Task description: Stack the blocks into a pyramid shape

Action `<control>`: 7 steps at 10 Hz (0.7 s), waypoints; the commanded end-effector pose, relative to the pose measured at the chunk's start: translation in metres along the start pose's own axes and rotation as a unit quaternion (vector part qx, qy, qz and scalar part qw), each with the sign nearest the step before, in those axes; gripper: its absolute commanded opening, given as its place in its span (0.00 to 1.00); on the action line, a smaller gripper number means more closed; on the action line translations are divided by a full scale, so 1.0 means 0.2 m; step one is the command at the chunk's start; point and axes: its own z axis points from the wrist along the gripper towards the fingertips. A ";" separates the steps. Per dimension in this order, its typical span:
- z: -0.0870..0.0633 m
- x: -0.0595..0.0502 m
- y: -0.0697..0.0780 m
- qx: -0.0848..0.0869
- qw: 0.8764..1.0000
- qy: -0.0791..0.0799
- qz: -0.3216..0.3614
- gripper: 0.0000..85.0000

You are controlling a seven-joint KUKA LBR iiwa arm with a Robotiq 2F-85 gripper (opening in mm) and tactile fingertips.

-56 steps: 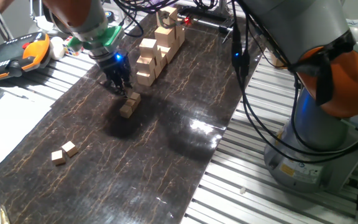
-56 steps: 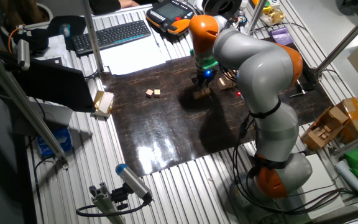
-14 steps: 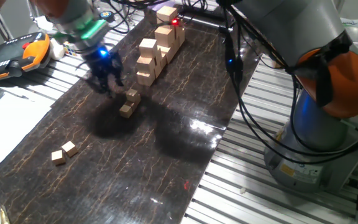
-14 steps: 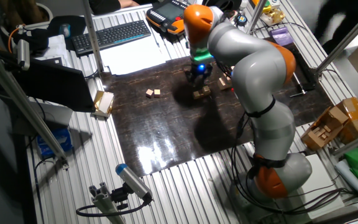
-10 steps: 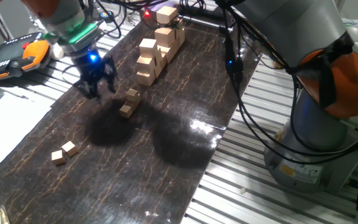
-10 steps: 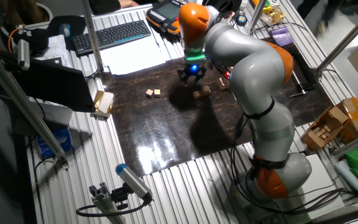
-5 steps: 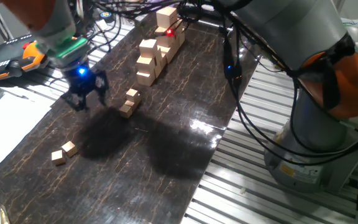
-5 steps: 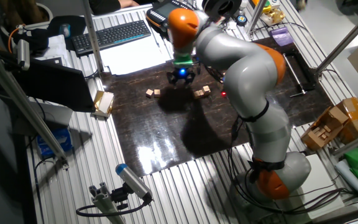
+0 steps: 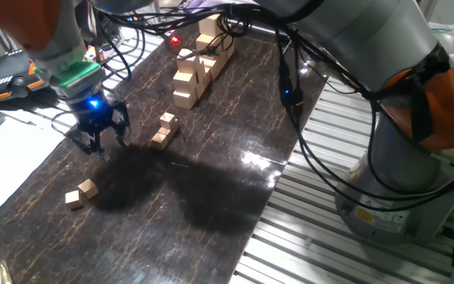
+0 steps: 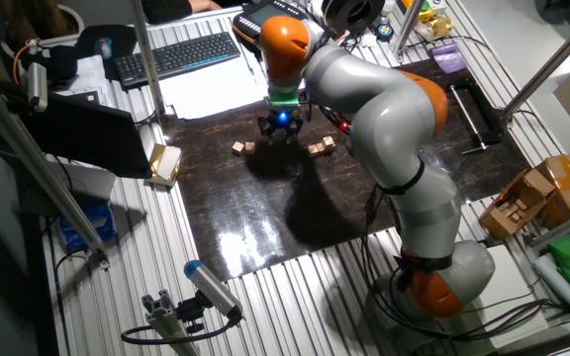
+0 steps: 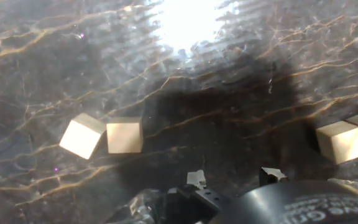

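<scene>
Gripper (image 9: 95,142) empty, fingers spread, above mat; hand view shows two loose blocks (image 11: 103,135) touching corner-to-side.

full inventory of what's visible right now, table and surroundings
loose small cubes: two, light tan, touching, on the near left part of the mat
started pile: small tan cubes, count unclear, mid-mat, one on top
stepped stack of larger blocks: pale wood, far end of the mat
mat: one, dark, marbled and glossy, covering the table
keyboard: one, black, beyond the mat
papers: white, beside the keyboard
teach pendant: one, orange and black, left of the mat
cables: black, hanging by the arm
arm: one, grey with orange joints
pincer: one, black with blue light, open and holding nothing, above the mat between pile and loose pair
</scene>
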 end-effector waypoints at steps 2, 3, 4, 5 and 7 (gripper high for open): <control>0.00 0.01 0.00 0.011 1.000 -0.005 -0.019 0.59; 0.00 0.01 0.00 0.027 0.999 -0.010 -0.034 0.60; 0.00 0.01 0.00 0.030 0.998 -0.013 -0.056 0.60; 0.00 0.01 0.00 0.028 0.996 -0.011 -0.080 0.57; 0.00 0.01 0.00 0.059 0.994 -0.045 -0.085 0.57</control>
